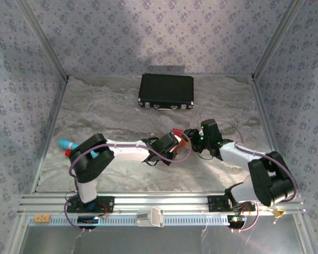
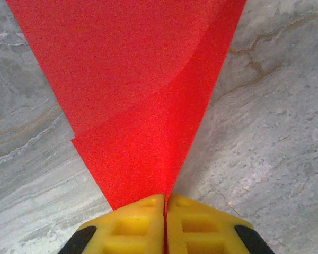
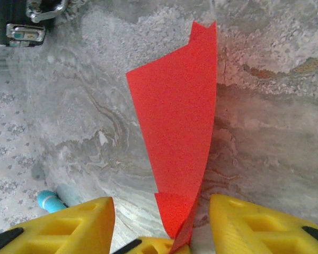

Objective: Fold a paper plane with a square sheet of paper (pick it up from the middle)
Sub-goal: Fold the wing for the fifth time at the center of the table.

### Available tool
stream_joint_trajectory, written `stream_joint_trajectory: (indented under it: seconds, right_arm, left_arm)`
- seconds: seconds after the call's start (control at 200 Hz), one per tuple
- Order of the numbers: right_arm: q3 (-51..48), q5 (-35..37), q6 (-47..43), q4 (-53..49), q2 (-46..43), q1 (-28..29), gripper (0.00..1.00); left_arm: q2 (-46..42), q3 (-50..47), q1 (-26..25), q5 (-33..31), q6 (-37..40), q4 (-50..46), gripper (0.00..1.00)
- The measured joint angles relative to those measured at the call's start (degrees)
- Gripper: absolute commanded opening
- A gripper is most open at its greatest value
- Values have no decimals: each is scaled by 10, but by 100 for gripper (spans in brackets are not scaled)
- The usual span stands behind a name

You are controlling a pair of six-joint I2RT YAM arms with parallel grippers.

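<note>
Found the left gripper (image 2: 165, 203) pressed fully together, yellow fingers (image 2: 132, 230) clamped on the narrow end of the folded red paper (image 2: 148, 106). Noted the paper fanning wider away from that grip above the grey marbled table (image 2: 275, 159), with an overlapping layer marked by a curved edge and a stepped corner on its left side. Unable to tell from the left wrist view whether the far part touches the table. Found the right gripper (image 3: 161, 203) standing apart, one yellow finger (image 3: 79, 222) on each side of the paper and neither in contact with it. Noted, in the right wrist view, the paper rising between those fingers as a tall tapering strip, notched at the far tip, with a small folded flap at the near end and a shadow on the table beside it. Confirmed in the top view both arms reaching inward to meet at mid-table, the paper held between the two wrists. Recorded a black case (image 1: 166, 91) lying flat near the far edge of the table, latches toward the arms, well apart from the paper. Recorded a small turquoise object (image 1: 68, 143) at the left edge, beside the left arm's upper link.
</note>
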Motion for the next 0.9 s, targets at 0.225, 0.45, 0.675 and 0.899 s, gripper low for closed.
stream_joint_trajectory:
  seconds: [0.225, 0.45, 0.675, 0.899]
  right_arm:
    - [2, -9, 11, 7, 46, 4, 27]
    - [4, -10, 31, 24, 47, 4, 3]
    - [-12, -10, 57, 61, 47, 4, 0]
    - [-21, -10, 72, 78, 47, 4, 0]
  left_arm:
    - [-4, 0, -7, -25, 17, -14, 11]
    - [-10, 0, -15, -40, 33, -18, 24]
    - [-13, 10, -37, -67, 38, -36, 26]
    - [-13, 23, -44, -102, 37, -48, 22]
